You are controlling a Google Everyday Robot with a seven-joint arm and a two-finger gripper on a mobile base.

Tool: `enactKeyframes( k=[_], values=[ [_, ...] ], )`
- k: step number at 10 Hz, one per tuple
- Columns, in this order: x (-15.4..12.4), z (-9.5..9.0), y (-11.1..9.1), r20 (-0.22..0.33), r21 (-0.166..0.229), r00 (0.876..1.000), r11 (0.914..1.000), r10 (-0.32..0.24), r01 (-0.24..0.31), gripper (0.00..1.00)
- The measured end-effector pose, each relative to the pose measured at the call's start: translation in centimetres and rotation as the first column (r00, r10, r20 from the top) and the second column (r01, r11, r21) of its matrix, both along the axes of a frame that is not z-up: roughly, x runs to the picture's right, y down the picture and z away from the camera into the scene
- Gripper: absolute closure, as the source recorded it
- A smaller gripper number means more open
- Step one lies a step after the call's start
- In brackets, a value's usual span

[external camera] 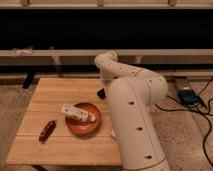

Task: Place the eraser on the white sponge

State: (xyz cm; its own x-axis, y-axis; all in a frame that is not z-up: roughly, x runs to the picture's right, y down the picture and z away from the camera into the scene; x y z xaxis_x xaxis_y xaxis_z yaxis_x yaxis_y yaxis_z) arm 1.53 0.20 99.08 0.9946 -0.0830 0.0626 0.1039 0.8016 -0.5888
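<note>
My gripper [102, 88] hangs at the end of the white arm over the back right part of the wooden table [50, 95], just behind the red plate [84, 127]. A small black piece, the eraser [101, 93], sits right at the gripper's tip, close to the tabletop. I cannot tell whether it is held or resting on the table. The white sponge is not in view; the arm hides the table's right side.
A long white spotted bar [75, 112] lies across the red plate. A reddish-brown oblong item [47, 130] lies near the table's front left. The arm's bulky body [135, 120] covers the table's right edge. Cables and a blue box [187, 95] lie on the floor at right.
</note>
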Motion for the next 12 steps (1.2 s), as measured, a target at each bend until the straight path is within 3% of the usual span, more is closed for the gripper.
enactKeyframes(
  k=[4, 5, 10, 12],
  values=[
    [0.6, 0.8, 0.8, -0.005, -0.021, 1.0, 0.9998, 0.006, -0.007, 0.2],
    [0.5, 0.9, 0.9, 0.001, -0.028, 1.0, 0.9996, 0.003, -0.003, 0.27],
    [-0.2, 0.8, 1.4, 0.025, -0.048, 1.0, 0.9988, -0.007, 0.008, 0.74],
    [-0.5, -0.4, 1.0, 0.035, -0.03, 0.999, 0.9995, 0.01, -0.009, 0.95]
  ],
)
